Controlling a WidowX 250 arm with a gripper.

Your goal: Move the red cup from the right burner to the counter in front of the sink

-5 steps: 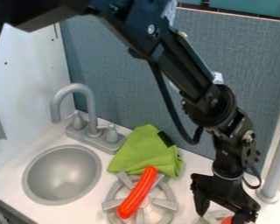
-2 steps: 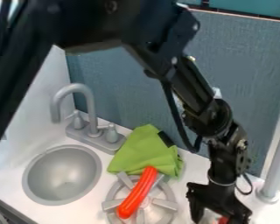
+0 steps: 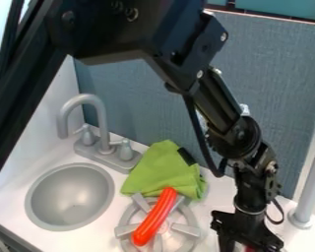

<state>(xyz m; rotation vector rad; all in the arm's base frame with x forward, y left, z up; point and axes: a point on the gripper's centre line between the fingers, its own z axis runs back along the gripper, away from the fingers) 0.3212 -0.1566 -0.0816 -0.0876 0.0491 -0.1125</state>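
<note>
Blue-grey fabric panel (image 3: 278, 64) backs the white countertop (image 3: 9, 211) of a toy kitchen. At front right, the gripper (image 3: 247, 242) points downward, an orientation suited to access from above. Whether its jaws are apart, together or clamped cannot be determined. A small part of a red object (image 3: 249, 249) is visible at the gripper's underside; contact is likewise unconfirmed. Beside the gripper, to its right, stands a grey post (image 3: 309, 187). Toward the sink, a curved orange-red sausage-shaped piece (image 3: 155, 216) lies lengthwise over the burner (image 3: 185, 229), whose radial arms appear to support it. Directly behind, a crumpled green cloth (image 3: 161, 172) lies on the counter. The faucet (image 3: 101, 123) is mounted behind the round sink (image 3: 71, 197), its spout arched forward, presumably to discharge into the basin.
</note>
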